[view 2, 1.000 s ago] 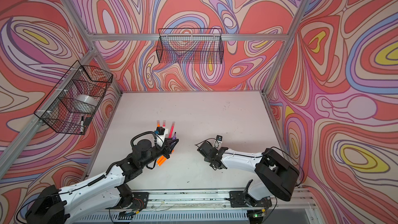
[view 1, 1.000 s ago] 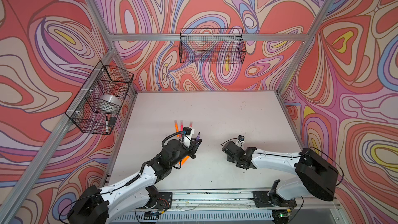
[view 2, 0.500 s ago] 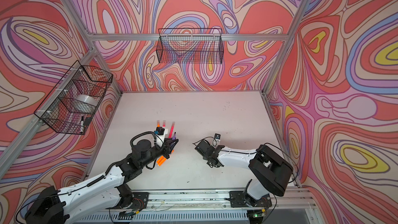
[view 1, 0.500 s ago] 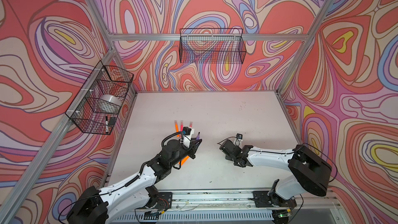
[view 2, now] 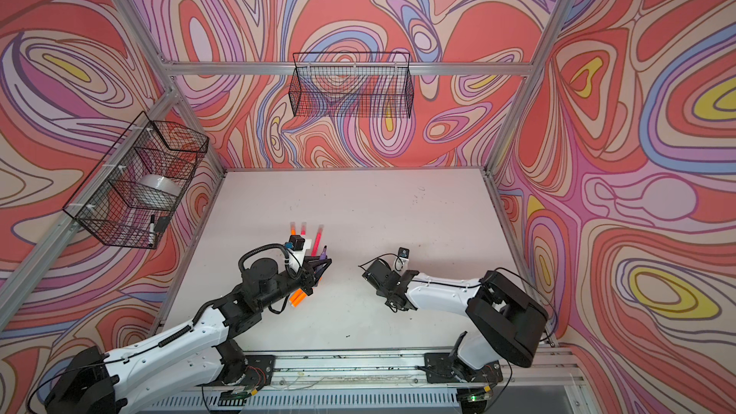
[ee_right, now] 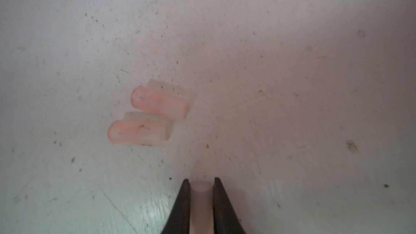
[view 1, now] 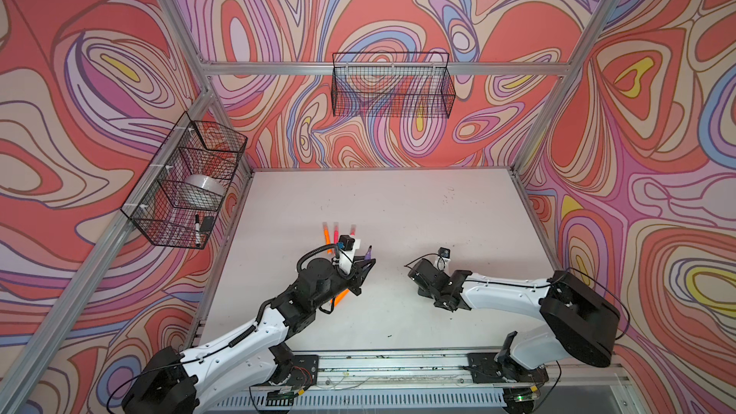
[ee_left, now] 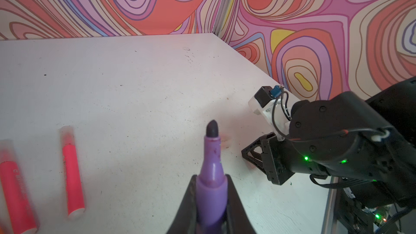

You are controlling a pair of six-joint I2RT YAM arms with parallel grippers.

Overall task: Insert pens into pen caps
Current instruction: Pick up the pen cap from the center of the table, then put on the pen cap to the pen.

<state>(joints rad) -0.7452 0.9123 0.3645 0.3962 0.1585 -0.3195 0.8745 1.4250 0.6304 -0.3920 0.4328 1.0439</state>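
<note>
The left tool (ee_left: 211, 178) pinches the purple pen (ee_left: 212, 154) by its barrel, with the dark tapered tip bare and pointing forward above the desk (ee_left: 112, 75). Across from that pen's tip, the right tool (ee_right: 200, 182) is pressed in on a pale translucent pen cap (ee_right: 201, 196), low over the desk. Whether the cap has left the surface cannot be told. Short of the held cap, closer to the purple pen, a loose cap (ee_right: 158, 103) and a second loose cap (ee_right: 137, 132) lie side by side. Both are faintly pink. On the purple pen's other flank two pink pens (ee_left: 72, 169) lie flat, seemingly already capped.

The main risk is the small, slick cap. It appears gripped near one end, so a push from the pen could swivel it or squeeze it out. It is also unclear which end is the open one. If the closed end faces the tip, or the two axes are slightly off, the tip would hit the rim and smear ink instead of seating.
</note>
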